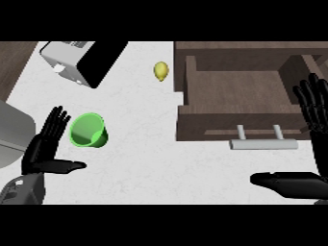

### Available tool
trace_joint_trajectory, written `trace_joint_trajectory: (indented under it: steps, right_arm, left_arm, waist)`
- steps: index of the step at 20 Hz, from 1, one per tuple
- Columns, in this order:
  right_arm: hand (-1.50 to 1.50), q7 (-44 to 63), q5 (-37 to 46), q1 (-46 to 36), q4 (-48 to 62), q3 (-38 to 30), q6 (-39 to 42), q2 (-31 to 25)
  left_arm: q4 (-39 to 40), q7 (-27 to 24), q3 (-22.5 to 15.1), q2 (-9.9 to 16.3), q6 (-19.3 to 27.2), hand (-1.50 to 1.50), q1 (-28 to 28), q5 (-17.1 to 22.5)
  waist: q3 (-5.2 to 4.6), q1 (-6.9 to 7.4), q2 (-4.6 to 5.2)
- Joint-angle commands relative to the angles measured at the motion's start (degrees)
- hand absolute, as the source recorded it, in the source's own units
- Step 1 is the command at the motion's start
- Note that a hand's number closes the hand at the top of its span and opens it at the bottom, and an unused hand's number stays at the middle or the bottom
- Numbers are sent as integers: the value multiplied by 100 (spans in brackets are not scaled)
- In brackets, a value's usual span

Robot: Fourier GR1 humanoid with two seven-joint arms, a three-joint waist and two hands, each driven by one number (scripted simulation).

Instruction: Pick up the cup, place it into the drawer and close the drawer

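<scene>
Two hands hang released, holding nothing. Head view: the green cup (89, 130) stands upright just beside the left hand (44, 153) fingers (55, 126), so a careless close could knock it over. Off the right hand (321, 144) fingertips, the drawer (227, 98) stands open. White desk (145, 158); toaster (81, 60) beyond.

The light is even and soft, with no strong source to pick out. The white counter (124, 158) reads bright and flat, its faint marbling clear, with no glare on it. The wooden drawer (230, 96) is darker inside, its walls shading the floor a little. The black hands, left (45, 153) and right (319, 144), show only dull sheen along the fingers. The green cup (88, 130) casts barely any shadow. Straight edges stay straight toward the borders.
</scene>
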Motion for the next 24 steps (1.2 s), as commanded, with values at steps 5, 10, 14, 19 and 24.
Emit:
trace_joint_trajectory:
  steps: [5,10,14,19,24]
  right_arm:
    - [-150,1,-111,-180,233,-145,181,-127]
    - [-150,254,-209,-231,-21,-84,135,-45]
    - [-150,332,-301,-361,-16,-218,166,-132]
    - [-150,-128,-20,-127,177,-15,153,2]
    - [-150,30,-407,-146,100,-287,386,-211]
  left_arm:
    - [2171,-1461,180,308,-251,-150,-806,-294]
    - [2743,-1881,286,361,-99,-150,-1050,-363]
    - [2865,-1787,213,330,-56,-150,-1281,-458]
    - [2951,-2145,205,406,-207,-150,-1148,-511]
    - [2972,-2367,174,43,90,-150,-1147,-563]
  waist:
    - [-3,-27,11]
    - [-17,-110,44]
    - [-15,-107,41]
    - [-17,-108,50]
    - [-22,-164,60]
